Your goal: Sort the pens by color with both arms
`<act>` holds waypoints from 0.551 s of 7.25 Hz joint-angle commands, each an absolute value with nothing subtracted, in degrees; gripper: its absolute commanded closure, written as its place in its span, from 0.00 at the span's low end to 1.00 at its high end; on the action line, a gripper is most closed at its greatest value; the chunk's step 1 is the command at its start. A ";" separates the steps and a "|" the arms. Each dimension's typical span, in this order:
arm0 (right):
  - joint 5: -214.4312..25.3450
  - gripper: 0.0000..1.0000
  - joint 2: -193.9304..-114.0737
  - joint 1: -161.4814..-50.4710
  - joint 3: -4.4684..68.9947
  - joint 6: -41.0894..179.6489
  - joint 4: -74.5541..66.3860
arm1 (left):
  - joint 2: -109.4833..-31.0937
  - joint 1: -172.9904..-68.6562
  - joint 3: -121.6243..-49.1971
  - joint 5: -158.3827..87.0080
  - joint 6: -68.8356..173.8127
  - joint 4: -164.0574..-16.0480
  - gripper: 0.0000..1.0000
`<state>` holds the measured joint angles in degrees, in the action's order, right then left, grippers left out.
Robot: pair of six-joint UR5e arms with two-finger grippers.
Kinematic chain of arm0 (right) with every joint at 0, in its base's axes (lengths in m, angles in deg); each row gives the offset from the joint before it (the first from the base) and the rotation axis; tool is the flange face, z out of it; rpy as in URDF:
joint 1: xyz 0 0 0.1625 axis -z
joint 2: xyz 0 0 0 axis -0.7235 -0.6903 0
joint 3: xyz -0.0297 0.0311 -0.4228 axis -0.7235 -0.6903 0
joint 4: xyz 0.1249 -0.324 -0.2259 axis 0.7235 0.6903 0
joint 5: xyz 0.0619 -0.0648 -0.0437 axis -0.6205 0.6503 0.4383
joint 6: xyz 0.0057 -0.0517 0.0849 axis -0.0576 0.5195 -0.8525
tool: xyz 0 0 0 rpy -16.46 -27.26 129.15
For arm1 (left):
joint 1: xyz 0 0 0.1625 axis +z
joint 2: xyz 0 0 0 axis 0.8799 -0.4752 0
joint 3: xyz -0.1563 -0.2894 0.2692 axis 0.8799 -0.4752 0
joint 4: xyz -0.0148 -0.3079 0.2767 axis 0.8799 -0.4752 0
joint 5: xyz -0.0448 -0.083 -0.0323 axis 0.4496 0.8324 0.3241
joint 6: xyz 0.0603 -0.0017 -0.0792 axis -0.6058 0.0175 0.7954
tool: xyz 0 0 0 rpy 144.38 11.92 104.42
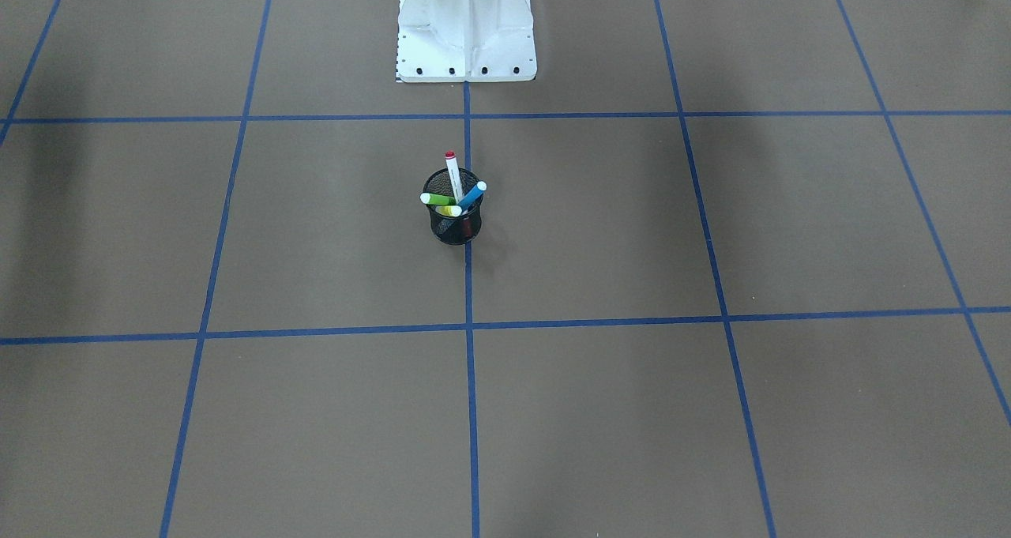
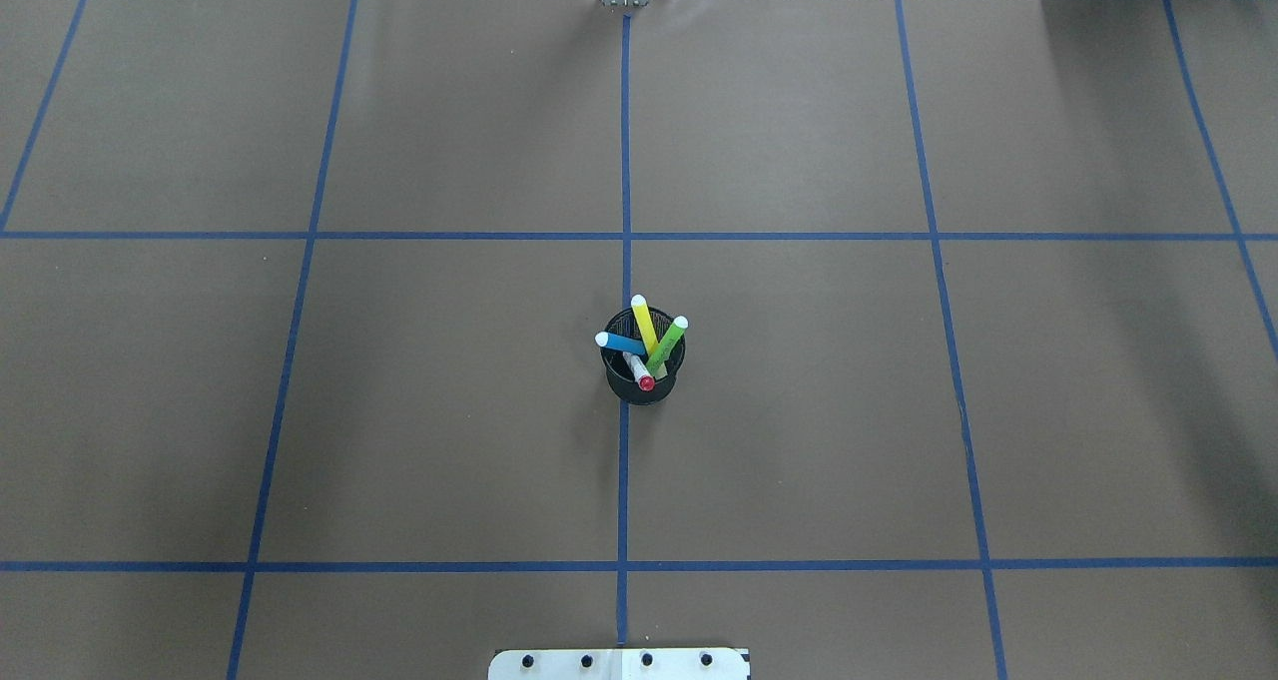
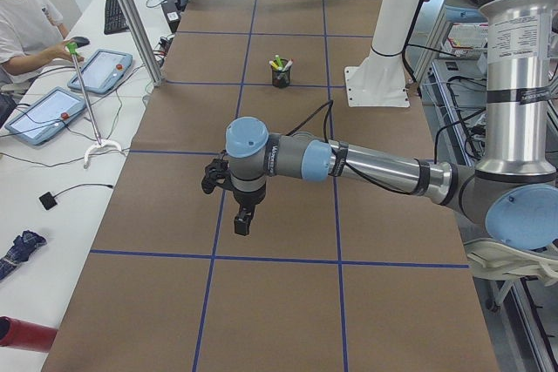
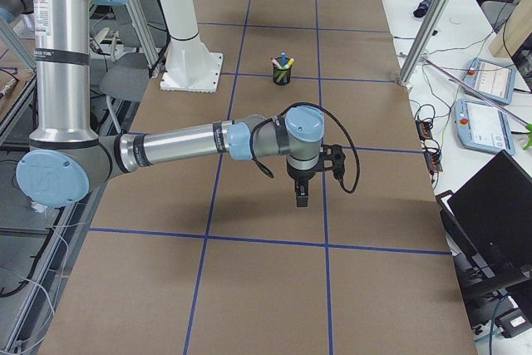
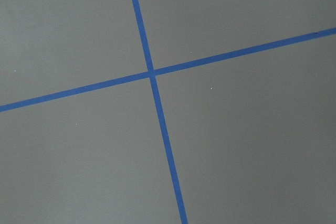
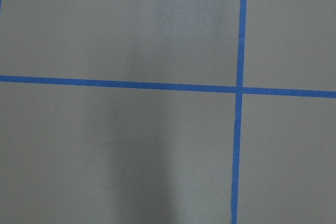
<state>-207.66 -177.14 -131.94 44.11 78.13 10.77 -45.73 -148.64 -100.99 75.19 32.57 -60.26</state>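
Now, draw each pen out along its lean

From overhead, the slim yellow pen (image 2: 645,327) leans to 12 o'clock, the lime-green pen (image 2: 667,344) to 1, the blue pen (image 2: 624,344) to 10 and the red-capped white pen (image 2: 639,370) to 6. All stand in the black wire-mesh cup (image 2: 639,392) at table centre. Your left gripper (image 3: 242,226) and right gripper (image 4: 300,199) hang well apart from it; you cannot tell their opening.
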 commanded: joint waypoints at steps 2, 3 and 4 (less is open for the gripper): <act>-206.00 0.00 -176.92 -131.95 43.95 78.22 10.93 | -45.77 -148.64 -101.32 75.23 32.57 -60.26 0.00; -205.73 0.00 -177.01 -131.95 43.95 78.22 11.01 | -45.69 -148.64 -101.49 75.32 32.57 -60.26 0.00; -205.64 0.00 -177.01 -131.95 43.86 78.22 11.01 | -45.60 -148.64 -101.49 75.23 32.57 -60.26 0.00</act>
<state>-205.94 -177.00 -131.95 43.93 78.22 10.97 -45.69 -148.64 -101.41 75.25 32.57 -60.26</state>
